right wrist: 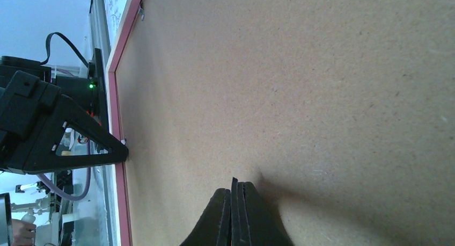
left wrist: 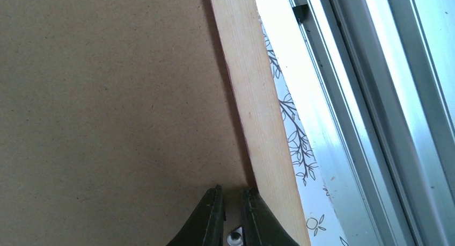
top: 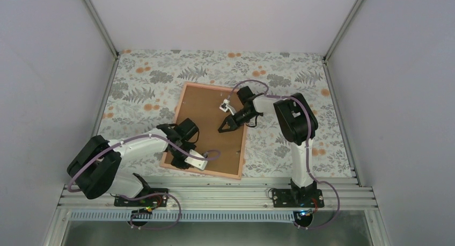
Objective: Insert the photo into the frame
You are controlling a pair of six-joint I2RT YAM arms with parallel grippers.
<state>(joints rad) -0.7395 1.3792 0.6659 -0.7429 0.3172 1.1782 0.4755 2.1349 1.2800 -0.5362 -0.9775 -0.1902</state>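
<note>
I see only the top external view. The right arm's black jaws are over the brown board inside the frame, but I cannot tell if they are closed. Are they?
Observer: Yes. In the right wrist view the right jaws are shut tight, and the tips seem to touch the backing board.
Operator: And the left jaws?
Observer: The left wrist view shows them almost shut, with a thin gap, at the board's edge beside the frame rim.
Operator: Is anything in that gap?
Observer: A small pale piece. I cannot tell if they grip it.
</note>
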